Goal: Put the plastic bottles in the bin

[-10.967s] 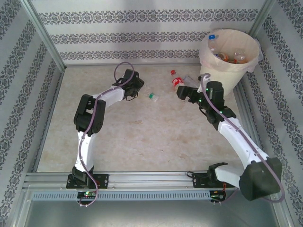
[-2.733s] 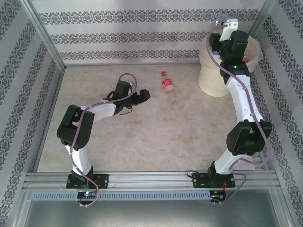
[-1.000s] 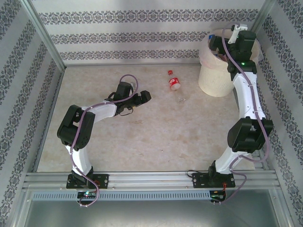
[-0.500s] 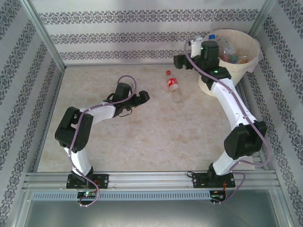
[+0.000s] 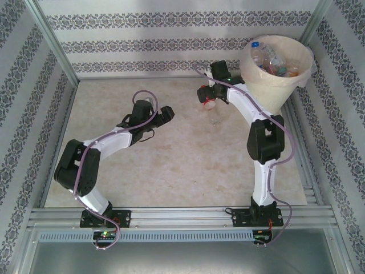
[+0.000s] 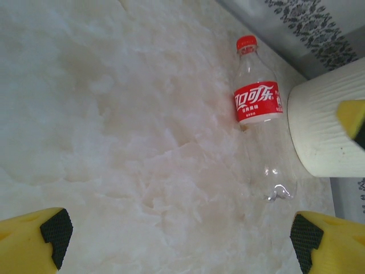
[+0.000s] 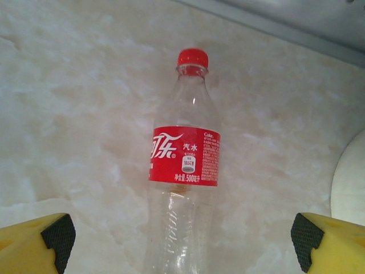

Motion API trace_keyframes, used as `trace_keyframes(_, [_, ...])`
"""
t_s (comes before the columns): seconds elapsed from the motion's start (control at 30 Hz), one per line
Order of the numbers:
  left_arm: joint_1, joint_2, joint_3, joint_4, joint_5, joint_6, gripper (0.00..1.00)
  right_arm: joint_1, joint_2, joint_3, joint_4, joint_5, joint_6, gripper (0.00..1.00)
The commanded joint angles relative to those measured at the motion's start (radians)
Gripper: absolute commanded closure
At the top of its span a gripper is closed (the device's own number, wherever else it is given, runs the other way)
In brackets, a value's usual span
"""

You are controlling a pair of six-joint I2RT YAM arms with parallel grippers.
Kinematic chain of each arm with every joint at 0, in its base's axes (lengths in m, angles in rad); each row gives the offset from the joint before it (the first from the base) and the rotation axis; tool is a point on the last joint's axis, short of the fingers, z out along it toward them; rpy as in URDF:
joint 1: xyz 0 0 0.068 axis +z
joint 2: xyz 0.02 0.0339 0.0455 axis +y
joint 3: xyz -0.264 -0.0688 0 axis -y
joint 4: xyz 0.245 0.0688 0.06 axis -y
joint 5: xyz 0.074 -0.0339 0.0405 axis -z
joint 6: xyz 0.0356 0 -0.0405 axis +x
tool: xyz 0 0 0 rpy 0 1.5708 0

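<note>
**Operator:** Report table and bin.

**Technician:** Marbled beige, across the middle of the top view. Cream-white, lined with a translucent bag, standing upright at the upper right of the same view.

**Operator:** Report left gripper.

**Technician:** Left of centre in the top view, over bare table, well apart from the bin. In the left wrist view, black pads on yellow fingers at the lower left and lower right corners. Spread wide, gripping nothing.

**Operator:** Report right gripper.

**Technician:** Upper centre of the top view, just left of the bin. In the right wrist view, again spread wide and holding nothing, with pads in both lower corners.

**Operator:** Report plastic bottles.

**Technician:** Several heaped inside the bin at upper right, one blue-capped near the left rim. Exact count not readable.

**Operator:** Report red-labelled bottle.

**Technician:** Lying flat on the table. In the right wrist view, red cap toward the top of frame and clear body running to the bottom edge, between the pads and apart from both. In the left wrist view, upper right, just beside the bin's wall.
</note>
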Motion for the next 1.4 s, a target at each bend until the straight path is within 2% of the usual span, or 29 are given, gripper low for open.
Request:
trace_keyframes(0.0, [-0.004,-0.048,-0.021,-0.031,-0.069,-0.006,0.00,0.001,0.089,0.112,-0.154,0.040,0.037,0.02])
trace_keyframes(0.3, [-0.002,-0.066,-0.028,-0.050,-0.084,-0.001,0.00,-0.003,0.305,0.292,-0.223,0.092,0.127,0.07])
trace_keyframes(0.5, [-0.001,-0.070,-0.029,-0.057,-0.088,0.006,0.00,-0.003,0.437,0.444,-0.279,0.106,0.140,0.16])
trace_keyframes(0.57, [-0.002,-0.073,-0.029,-0.064,-0.089,0.011,0.00,-0.003,0.470,0.492,-0.291,0.112,0.142,0.21])
trace_keyframes(0.67, [-0.002,-0.084,-0.032,-0.077,-0.096,0.018,0.00,-0.010,0.500,0.536,-0.289,0.094,0.160,0.35])
trace_keyframes(0.77, [-0.001,-0.099,-0.043,-0.080,-0.105,0.021,0.00,-0.020,0.503,0.545,-0.280,0.061,0.183,0.45])
trace_keyframes(0.93, [-0.001,-0.104,-0.049,-0.081,-0.110,0.020,0.00,-0.018,0.407,0.466,-0.249,0.052,0.166,0.51])
trace_keyframes(1.1, [-0.001,-0.090,-0.037,-0.076,-0.093,0.016,0.00,-0.006,0.199,0.276,-0.093,0.048,0.118,0.55])
trace_keyframes(1.37, [-0.001,-0.088,-0.041,-0.053,-0.071,0.007,0.00,-0.011,-0.072,0.073,0.118,-0.025,0.079,0.57])
